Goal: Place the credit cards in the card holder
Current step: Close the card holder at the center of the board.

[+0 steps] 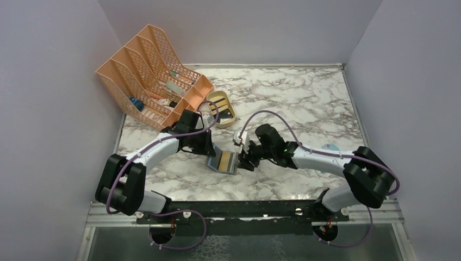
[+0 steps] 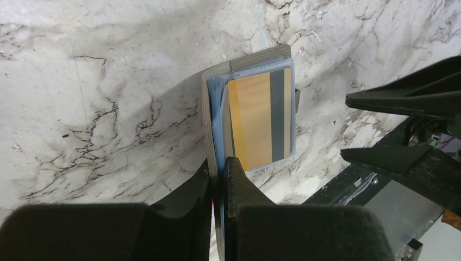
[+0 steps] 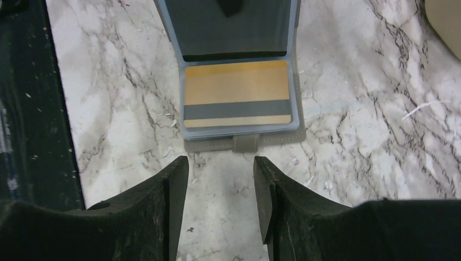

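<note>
left tool (image 2: 220, 173): closed, pinching the edge of the card holder (image 2: 255, 58), grey cover plus blue sleeves between the fingers; that flap is lifted.
right tool (image 3: 221, 163): open and empty, fingers apart, just off the card holder's tab edge and pointing at it, not touching.
card holder: lies open on the marble tabletop (image 1: 304, 98) between the two tools; one half flat, the other held up by the left tool.
credit card (image 3: 236, 92): gold with a dark stripe, seated in the clear pocket of the flat half, looks fully in and square to the pocket.
upper pocket: dark panel behind the sleeve; card or lining, cannot tell.
other cards: none plainly seen beside the card holder.
background: peach mesh file rack (image 1: 149, 70) and tan oval tray (image 1: 222, 106), both well beyond the card holder on the left arm's side.
step (judged): pocket held open, right tool free to bring the next card.
how to do it well: hold the left pinch firm on the flap so the pockets gape; bring a card in flat, short edge first, lined up with the pocket mouth; slide slowly and stop if the sleeve buckles.
risk: the card holder skidding on the smooth marble, or the tab snagging a finger.
</note>
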